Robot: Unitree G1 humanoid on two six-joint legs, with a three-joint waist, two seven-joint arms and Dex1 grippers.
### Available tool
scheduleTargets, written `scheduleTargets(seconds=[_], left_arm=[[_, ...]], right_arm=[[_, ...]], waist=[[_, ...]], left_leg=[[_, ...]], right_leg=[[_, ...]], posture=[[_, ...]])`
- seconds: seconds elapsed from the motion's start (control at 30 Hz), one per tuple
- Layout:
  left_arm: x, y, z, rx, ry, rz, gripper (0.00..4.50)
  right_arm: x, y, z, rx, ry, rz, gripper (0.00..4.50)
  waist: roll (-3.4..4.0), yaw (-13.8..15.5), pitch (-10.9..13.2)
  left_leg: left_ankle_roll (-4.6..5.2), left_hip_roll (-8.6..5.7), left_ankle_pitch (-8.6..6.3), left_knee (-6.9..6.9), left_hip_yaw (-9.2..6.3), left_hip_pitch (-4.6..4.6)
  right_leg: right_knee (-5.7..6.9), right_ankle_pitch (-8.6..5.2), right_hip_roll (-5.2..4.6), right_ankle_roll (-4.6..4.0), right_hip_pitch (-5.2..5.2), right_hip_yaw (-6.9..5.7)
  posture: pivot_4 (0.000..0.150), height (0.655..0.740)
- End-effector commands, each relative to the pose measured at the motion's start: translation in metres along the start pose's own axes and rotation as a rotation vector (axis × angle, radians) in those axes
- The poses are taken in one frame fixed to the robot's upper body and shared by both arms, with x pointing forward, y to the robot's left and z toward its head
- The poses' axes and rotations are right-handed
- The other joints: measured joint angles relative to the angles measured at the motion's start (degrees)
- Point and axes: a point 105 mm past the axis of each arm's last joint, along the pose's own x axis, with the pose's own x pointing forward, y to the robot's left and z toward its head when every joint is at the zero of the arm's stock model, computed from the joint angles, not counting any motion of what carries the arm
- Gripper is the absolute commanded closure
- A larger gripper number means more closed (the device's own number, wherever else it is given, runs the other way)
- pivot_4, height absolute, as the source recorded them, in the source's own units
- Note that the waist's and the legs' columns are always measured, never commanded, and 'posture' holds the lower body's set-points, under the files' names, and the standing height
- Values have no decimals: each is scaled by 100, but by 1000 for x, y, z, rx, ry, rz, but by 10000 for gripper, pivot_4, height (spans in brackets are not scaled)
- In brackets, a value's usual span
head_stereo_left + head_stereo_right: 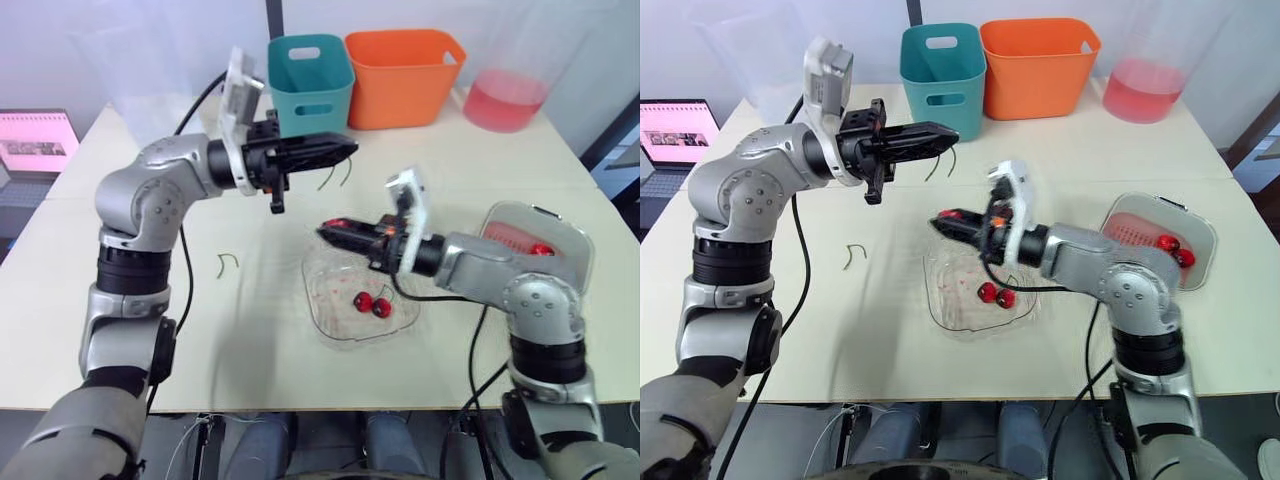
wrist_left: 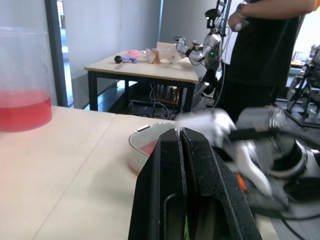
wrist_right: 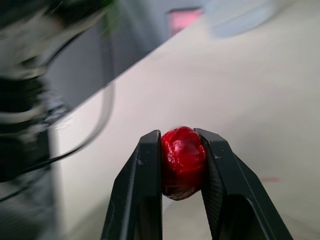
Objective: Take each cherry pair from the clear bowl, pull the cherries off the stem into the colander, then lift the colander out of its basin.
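Table (image 1: 890, 350): orange bin (image 1: 1040, 65) and teal bin (image 1: 943, 70) at the far edge. Laptop (image 1: 675, 130) beyond the left edge, screen writing too small to read. Basin (image 1: 1205, 215) near the right edge holds the colander (image 1: 1135, 232), cherries inside. Clear bowl (image 1: 940, 300) toward the near edge holds one cherry pair (image 1: 996, 294). Right gripper (image 3: 182, 145), above the bowl's far rim, clamps a single cherry (image 3: 183, 160). Left gripper (image 1: 950, 132), raised over mid-table, fingers pressed together on a green stem (image 1: 330, 178).

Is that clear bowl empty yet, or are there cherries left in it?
Not empty: one cherry pair lies on the bottom of the clear bowl.
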Motion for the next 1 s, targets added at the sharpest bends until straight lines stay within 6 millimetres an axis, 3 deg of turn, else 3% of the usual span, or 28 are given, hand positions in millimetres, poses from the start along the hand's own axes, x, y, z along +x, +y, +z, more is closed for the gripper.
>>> scheduleTargets(seconds=[0.03, 0.17, 0.23, 0.4, 0.5, 0.53, 0.6, 0.77, 0.9, 1.0], left_arm=[[-4, -4, 5, 53, -3, 5, 45000], [-5, -7, 0, 43, 7, -9, 45000], [-5, -7, -3, 42, 17, -13, 45000], [-1, -9, -12, 49, 52, -36, 45000], [1, -9, -14, 52, 59, -42, 45000], [1, -9, -14, 52, 60, -42, 45000], [1, -9, -14, 56, 63, -39, 45000], [-6, -4, -12, 56, 60, 0, 45000], [-14, 4, -7, 46, 46, 65, 45000], [-30, 20, -6, 22, 42, 229, 45000]], right_arm=[[-50, -38, 35, -186, -92, -202, 35324], [-105, -81, 23, -249, 96, -390, 35324], [-126, -90, 22, -261, 120, -421, 35324], [-160, -124, 4, -348, 300, -603, 35324], [-162, -131, -3, -324, 316, -613, 35324], [-162, -133, -6, -319, 320, -617, 32477], [-161, -136, -9, -316, 331, -622, 25990], [-165, -142, 4, -311, 267, -637, 2591], [-160, -139, 22, -335, 185, -619, 2591], [-129, -114, 44, -291, 56, -477, 2591]], waist=[[0, 21, 0], [-3, -13, 2], [-2, -36, 1], [2, -45, -1], [1, -40, 0], [1, -35, 0], [1, -26, 0], [1, -13, 0], [1, -18, 0], [1, -59, 0]], left_leg=[[1, -2, -1, 0, 0, 0], [9, 0, -5, -1, 11, 1], [12, 3, -7, -2, 20, 4], [15, 7, -8, -2, 31, 12], [14, 8, -8, 0, 30, 11], [13, 8, -7, 0, 29, 11], [10, 8, -6, 1, 28, 10], [2, 7, -1, 1, 21, 10], [3, 7, -1, 0, 15, 10], [2, 10, -1, -1, 13, 12]], right_leg=[[-2, 0, -1, 0, 4, -2], [-7, 0, 4, 0, 8, -6], [-7, 0, 5, 0, 11, -6], [0, 0, 7, 0, 12, -2], [-1, 0, 7, 0, 13, -2], [-1, 0, 7, 0, 13, -3], [-3, 0, 6, 0, 14, -3], [-5, 0, 4, 0, 15, -2], [-6, 0, 4, 0, 15, -3], [-5, 0, 6, 0, 14, -1]], posture=[[1500, 7400], [1500, 7400], [1500, 7400], [1500, 7400], [1500, 7400], [1500, 7400], [1500, 7400], [1500, 7400], [1500, 7400], [1500, 7400]])
